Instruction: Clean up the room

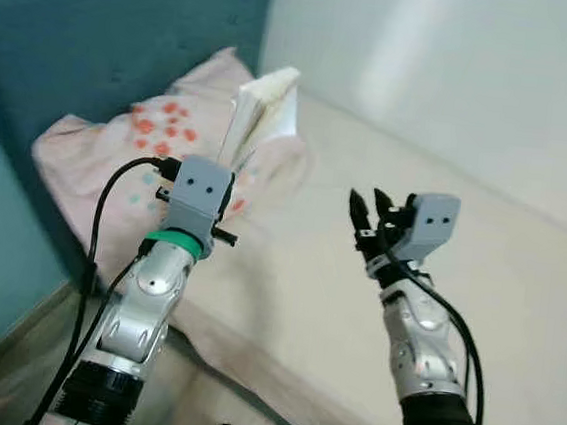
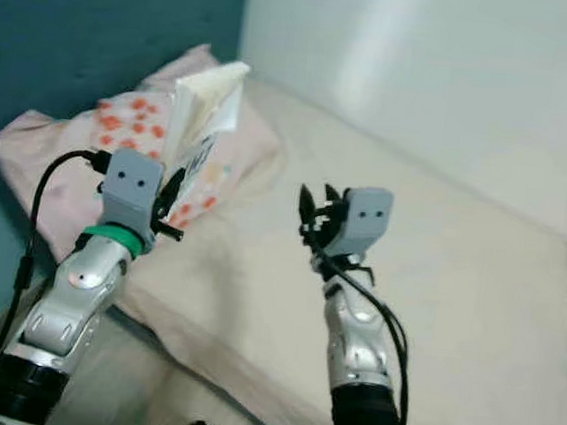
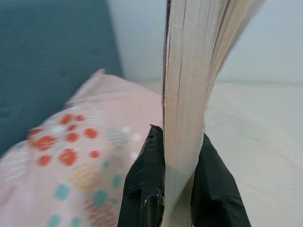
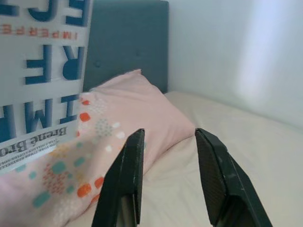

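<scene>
One book (image 3: pixel 189 94) upright in the left claw (image 3: pixel 182 189) over one pillow (image 1: pixel 159 150); right claw (image 4: pixel 173 179) wide, empty; cover lettering in the right wrist view.

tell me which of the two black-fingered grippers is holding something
The left gripper: it is shut on the thick pale-paged book, held upright over the pink spotted pillow. The right gripper is open and empty.
</scene>
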{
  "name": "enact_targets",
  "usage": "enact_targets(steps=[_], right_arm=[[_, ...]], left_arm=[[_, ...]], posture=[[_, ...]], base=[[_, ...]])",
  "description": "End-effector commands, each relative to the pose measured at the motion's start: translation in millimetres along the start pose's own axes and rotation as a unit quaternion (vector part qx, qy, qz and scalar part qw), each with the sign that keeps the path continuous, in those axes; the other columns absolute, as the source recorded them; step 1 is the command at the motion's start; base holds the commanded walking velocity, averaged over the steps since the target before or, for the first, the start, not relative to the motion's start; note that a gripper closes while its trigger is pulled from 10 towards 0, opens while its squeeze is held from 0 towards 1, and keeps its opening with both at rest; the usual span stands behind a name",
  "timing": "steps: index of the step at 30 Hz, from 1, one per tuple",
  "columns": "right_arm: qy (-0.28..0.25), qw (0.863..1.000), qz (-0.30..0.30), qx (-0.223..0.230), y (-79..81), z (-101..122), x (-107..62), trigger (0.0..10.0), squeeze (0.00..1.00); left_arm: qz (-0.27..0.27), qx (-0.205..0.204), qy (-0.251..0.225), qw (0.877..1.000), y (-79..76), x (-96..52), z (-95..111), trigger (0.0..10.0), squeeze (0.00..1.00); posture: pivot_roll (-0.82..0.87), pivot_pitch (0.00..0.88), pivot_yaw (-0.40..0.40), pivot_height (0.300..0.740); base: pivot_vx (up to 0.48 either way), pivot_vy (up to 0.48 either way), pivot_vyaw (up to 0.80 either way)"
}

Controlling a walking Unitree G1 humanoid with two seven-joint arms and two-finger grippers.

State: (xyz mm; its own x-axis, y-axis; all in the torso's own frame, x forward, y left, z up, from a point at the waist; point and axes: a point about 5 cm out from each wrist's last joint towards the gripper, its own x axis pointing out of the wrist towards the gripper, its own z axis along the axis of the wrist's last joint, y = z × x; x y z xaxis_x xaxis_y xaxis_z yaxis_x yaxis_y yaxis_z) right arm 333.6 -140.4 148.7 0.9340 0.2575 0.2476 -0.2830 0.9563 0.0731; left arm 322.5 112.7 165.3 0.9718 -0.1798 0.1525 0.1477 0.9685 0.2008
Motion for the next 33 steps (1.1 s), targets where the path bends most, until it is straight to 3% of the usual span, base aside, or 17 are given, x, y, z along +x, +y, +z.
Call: enact_targets(steps=[1,20,25,33], right_arm=[[0.008,1.000,-0.009,0.004,-4.0,-3.7,-3.6,10.0,0.00],[0.007,1.000,-0.016,0.013,-5.7,-3.3,-2.9,10.0,0.00],[0.007,1.000,-0.019,0.011,-6.3,-3.4,-2.5,10.0,0.00],[0.009,1.000,-0.019,0.004,-5.8,-3.7,-2.3,10.0,0.00]], left_arm=[[-0.001,0.002,-0.016,1.000,-1.1,0.9,6.4,10.0,0.00],[-0.002,-0.003,-0.011,1.000,-0.7,2.9,6.0,10.0,0.00],[0.001,-0.006,-0.009,1.000,0.3,3.3,5.9,10.0,0.00],[0.001,-0.007,-0.011,1.000,0.6,3.6,7.2,10.0,0.00]], posture=[[-0.05,0.044,-0.031,0.713],[-0.05,0.036,-0.026,0.713],[-0.05,0.033,-0.026,0.713],[-0.05,0.033,-0.026,0.713]], base=[[0.000,0.000,-0.78],[0.000,0.000,-0.78],[0.000,0.444,-0.77],[0.000,0.480,0.00]])
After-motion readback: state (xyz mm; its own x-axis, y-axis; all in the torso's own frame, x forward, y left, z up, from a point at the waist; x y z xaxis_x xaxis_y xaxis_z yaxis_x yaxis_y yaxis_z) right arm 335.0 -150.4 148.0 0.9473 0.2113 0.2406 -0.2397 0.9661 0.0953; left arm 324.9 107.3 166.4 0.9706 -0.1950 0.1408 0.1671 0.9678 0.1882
